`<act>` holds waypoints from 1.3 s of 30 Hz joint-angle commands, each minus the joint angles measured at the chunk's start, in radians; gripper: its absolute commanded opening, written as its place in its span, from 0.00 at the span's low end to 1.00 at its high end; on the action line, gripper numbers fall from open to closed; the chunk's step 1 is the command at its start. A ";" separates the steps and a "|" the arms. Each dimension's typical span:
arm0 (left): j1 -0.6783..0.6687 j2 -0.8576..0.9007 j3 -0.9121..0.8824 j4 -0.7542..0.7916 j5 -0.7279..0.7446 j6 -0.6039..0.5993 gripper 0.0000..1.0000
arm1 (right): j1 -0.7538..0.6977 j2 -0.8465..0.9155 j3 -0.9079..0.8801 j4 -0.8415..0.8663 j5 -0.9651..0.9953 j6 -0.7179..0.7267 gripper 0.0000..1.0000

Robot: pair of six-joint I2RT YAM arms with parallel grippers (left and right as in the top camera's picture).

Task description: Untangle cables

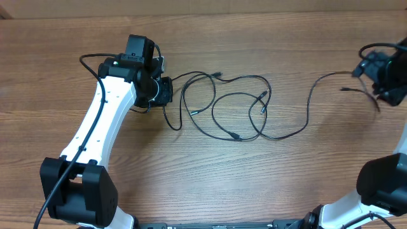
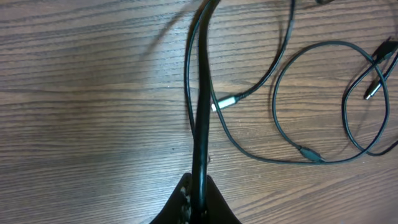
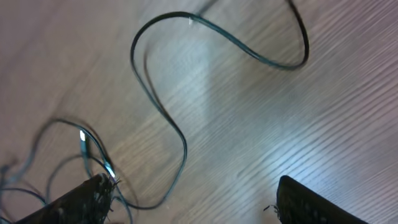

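Thin black flexible cables (image 1: pixel 236 136) with small plugs, sprawled in loose crossing loops at the middle of the brown wood-grain table (image 1: pixel 63 38), one strand trailing toward the right edge. Number of cords impossible to tell; at least four plug ends visible from overhead. Two grippers. Only in the left wrist view: one strand running straight into the black left gripper (image 2: pixel 199 190), pinched tight. Only in the right wrist view: black right gripper (image 3: pixel 193 183) spread wide, nothing between, a strand just beside one fingertip.
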 commanded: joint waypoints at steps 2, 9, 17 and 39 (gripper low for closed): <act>-0.002 -0.002 0.008 0.006 -0.014 0.012 0.07 | 0.030 0.001 -0.138 0.028 -0.067 0.000 0.84; -0.002 -0.002 0.008 0.014 -0.014 0.012 0.09 | 0.080 0.001 -0.359 0.114 -0.089 0.063 0.84; -0.002 -0.002 0.008 0.016 -0.014 0.013 0.10 | 0.184 0.001 -0.603 0.283 -0.184 0.212 1.00; -0.002 -0.002 0.008 0.014 -0.013 0.013 0.10 | 0.400 0.001 -0.892 0.633 -0.165 0.637 0.34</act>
